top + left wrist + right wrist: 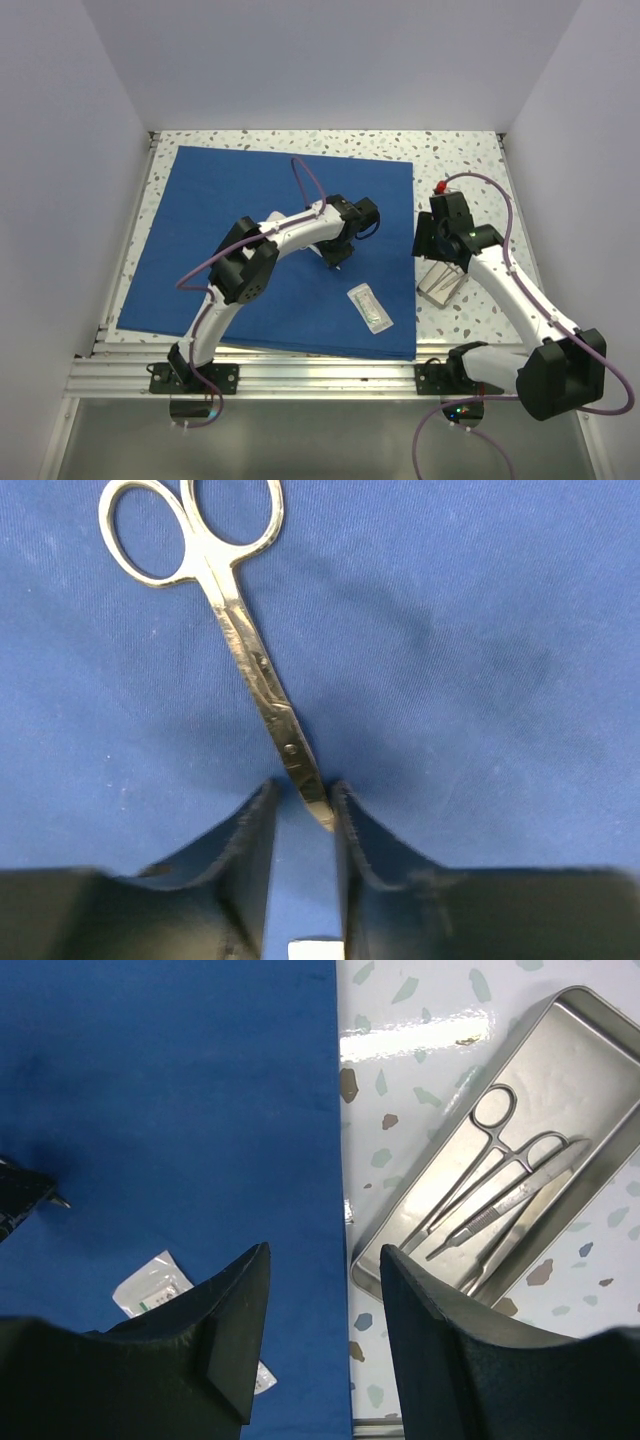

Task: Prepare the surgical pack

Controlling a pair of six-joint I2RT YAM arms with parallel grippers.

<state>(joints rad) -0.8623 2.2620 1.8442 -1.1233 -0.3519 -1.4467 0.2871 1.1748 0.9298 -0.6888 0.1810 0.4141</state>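
Straddling the scissors (262, 680) tip, the left gripper (305, 798) is slightly parted, contact unclear, one handle cropped.

In the left wrist view, the upper edge cuts off the top of the right finger ring of the scissors (255, 670). We cannot tell whether the blade tip touches the finger beside it. The left tool (305, 790) blurs into dark shapes near the lens.

In the right wrist view, the tray (590, 1070) runs off the right edge. The right tool (323, 1255) covers its near corner and part of the packet (150, 1282). The instruments (500, 1175) overlap, so we cannot count them.

From above, the right arm (500, 275) hides part of the tray.
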